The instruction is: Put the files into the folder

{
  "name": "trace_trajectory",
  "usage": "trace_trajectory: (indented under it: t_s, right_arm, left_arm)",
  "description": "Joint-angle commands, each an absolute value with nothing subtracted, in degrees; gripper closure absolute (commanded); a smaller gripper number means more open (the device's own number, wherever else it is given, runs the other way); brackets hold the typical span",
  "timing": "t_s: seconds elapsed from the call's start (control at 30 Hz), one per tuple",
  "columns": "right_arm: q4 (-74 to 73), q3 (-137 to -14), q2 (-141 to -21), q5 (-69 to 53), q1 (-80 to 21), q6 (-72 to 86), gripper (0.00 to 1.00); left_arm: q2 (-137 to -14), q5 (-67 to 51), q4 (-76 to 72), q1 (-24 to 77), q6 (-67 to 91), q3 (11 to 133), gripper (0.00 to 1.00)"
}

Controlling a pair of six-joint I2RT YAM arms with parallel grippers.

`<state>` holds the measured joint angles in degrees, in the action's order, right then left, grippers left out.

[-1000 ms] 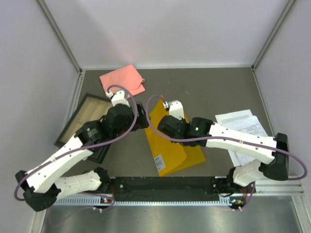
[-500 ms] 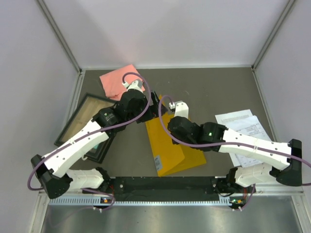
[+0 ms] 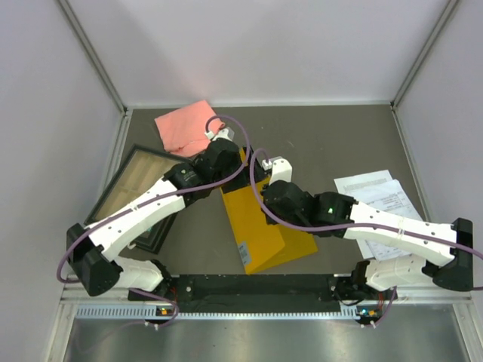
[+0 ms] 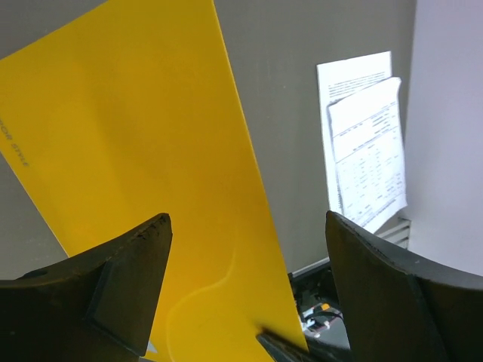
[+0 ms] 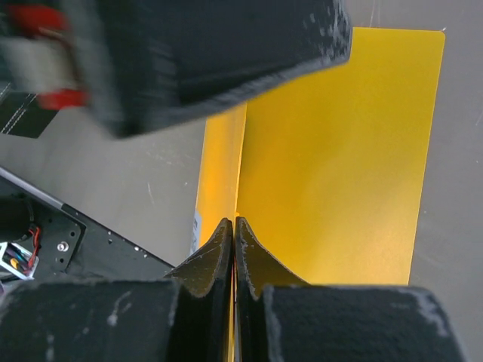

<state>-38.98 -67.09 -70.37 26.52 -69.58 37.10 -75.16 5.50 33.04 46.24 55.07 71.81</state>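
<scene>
The yellow-orange folder (image 3: 260, 226) lies in the middle of the table, its cover lifted on edge. My right gripper (image 3: 258, 181) is shut on the cover's edge; in the right wrist view the jaws (image 5: 234, 226) pinch the thin yellow sheet (image 5: 339, 151). My left gripper (image 3: 243, 161) is open just beside it at the folder's far end; in the left wrist view its jaws (image 4: 249, 279) straddle the raised cover (image 4: 151, 151) without touching it. The files (image 3: 381, 197), white printed sheets, lie on the table at the right, also seen in the left wrist view (image 4: 366, 151).
A pink cloth (image 3: 189, 124) lies at the back left. A black-framed tray (image 3: 132, 185) lies at the left under my left arm. The black base rail (image 3: 249, 290) runs along the near edge. Walls close in on both sides.
My left arm has swung right and forward to the folder's far end. My right gripper has shifted slightly right, raising the cover more upright.
</scene>
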Motion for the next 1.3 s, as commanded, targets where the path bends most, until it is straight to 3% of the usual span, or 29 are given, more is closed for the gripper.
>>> trace_trajectory:
  t_s: [0.0, 0.1, 0.2, 0.3, 0.37, 0.4, 0.43, 0.5, 0.53, 0.63, 0.77, 1.03, 1.27]
  right_arm:
    - [-35.69, -66.45, -67.33, 25.32, -70.31, 35.77, 1.0]
    - [-34.98, -66.01, -66.71, 24.61, -70.31, 35.68, 1.0]
    - [-34.81, -65.57, -66.45, 23.65, -70.31, 35.51, 0.99]
    - [-35.86, -65.3, -66.18, 23.91, -70.31, 35.68, 0.89]
    - [-35.51, -64.6, -65.57, 23.99, -70.31, 35.68, 0.73]
    - [-35.33, -64.51, -65.31, 23.47, -70.31, 35.68, 0.66]
    - [-34.9, -64.25, -64.61, 23.03, -70.31, 35.51, 0.5]
    - [-34.63, -63.64, -63.2, 21.72, -70.31, 35.51, 0.34]
    - [-34.72, -63.37, -62.58, 21.54, -70.31, 35.42, 0.23]
    - [-35.5, -62.05, -58.11, 22.14, -70.31, 35.25, 0.11]
    - [-37.88, -58.29, -51.52, 23.64, -67.33, 34.72, 0.01]
    - [-33.5, -44.84, -42.89, 7.66, -46.79, 32.35, 0.01]
    - [-30.16, -37.89, -46.75, 0.8, -39.21, 29.97, 0.01]
  left_arm:
    - [-77.6, 7.2, 32.96, 46.58, 53.62, 72.86, 0.16]
    - [-78.4, 8.79, 33.92, 46.58, 50.2, 72.95, 0.24]
    - [-77.79, 9.14, 33.4, 46.5, 46.68, 71.9, 0.42]
    - [-76.56, 9.23, 32.88, 46.41, 44.57, 70.93, 0.56]
    - [-76.38, 7.92, 32.87, 46.32, 42.99, 70.93, 0.65]
    - [-76.55, 7.56, 33.13, 46.23, 42.46, 71.1, 0.75]
    - [-76.73, 7.21, 33.83, 46.14, 42.02, 71.19, 0.83]
    - [-76.82, 6.16, 34.98, 45.18, 41.31, 71.19, 1.0]
    - [-76.56, 5.89, 35.85, 44.74, 41.31, 71.1, 1.0]
    - [-74.72, 4.57, 36.56, 43.6, 39.82, 70.75, 1.0]
    - [-71.99, 4.49, 38.93, 41.14, 39.03, 70.93, 1.0]
    - [-66.89, 0.26, 41.92, 34.81, 37.7, 68.56, 1.0]
    - [-64.96, 5.61, 44.56, 34.37, 39.81, 65.93, 1.0]
